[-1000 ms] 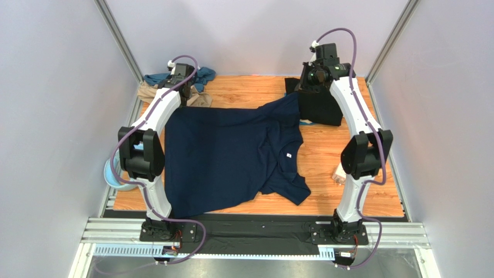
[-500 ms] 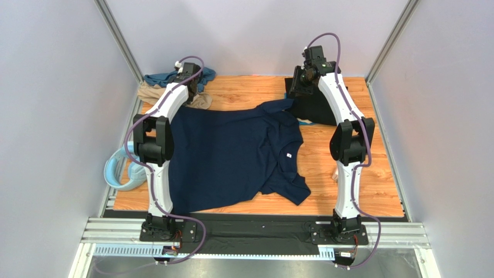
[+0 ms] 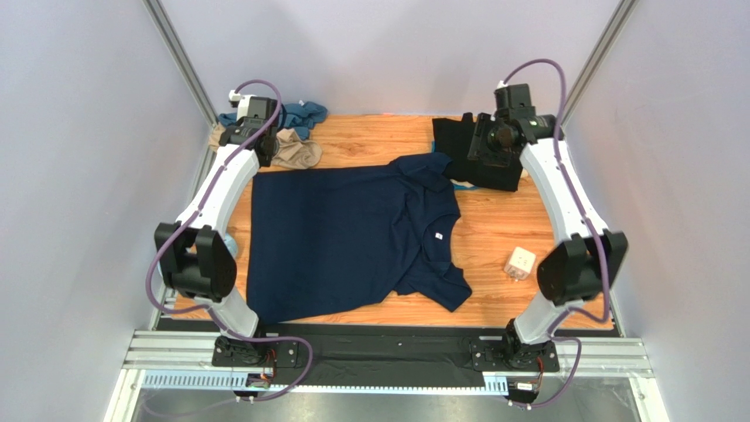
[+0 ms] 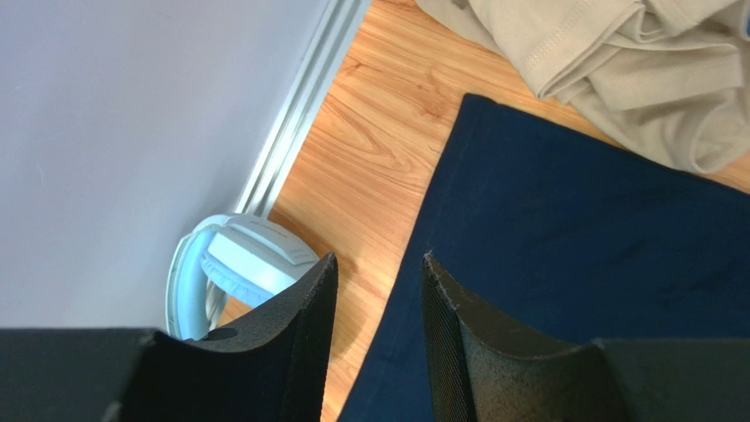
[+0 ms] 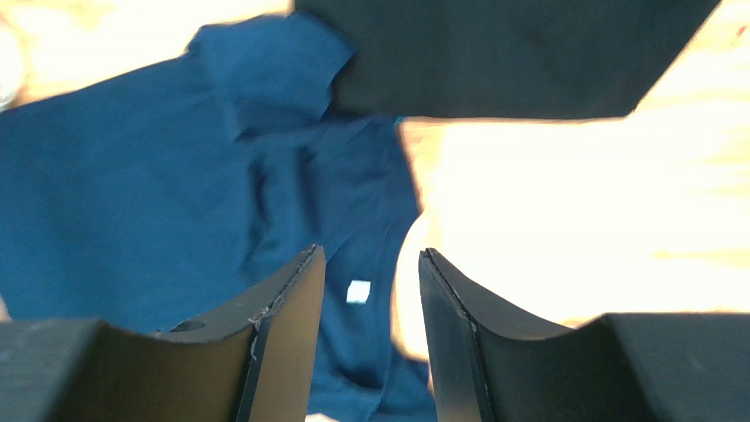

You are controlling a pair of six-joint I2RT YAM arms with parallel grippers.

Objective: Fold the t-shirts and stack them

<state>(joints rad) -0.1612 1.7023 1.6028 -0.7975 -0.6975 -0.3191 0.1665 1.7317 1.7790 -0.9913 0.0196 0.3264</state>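
Dark navy t-shirt (image 3: 343, 237) lies spread nearly flat across the middle of the table (image 3: 502, 229), collar to the right, its far sleeve rumpled and touching a folded black t-shirt (image 3: 493, 176) at the far right; a teal t-shirt (image 3: 304, 112) and tan t-shirt (image 3: 295, 154) sit crumpled together, far left

The navy t-shirt (image 3: 343, 237) lies spread, seemingly touching the black t-shirt (image 3: 488, 174).

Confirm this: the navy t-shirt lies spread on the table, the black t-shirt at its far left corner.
Wrong side: the top external view shows the black t-shirt at the far right corner. The navy t-shirt does lie spread on the table.
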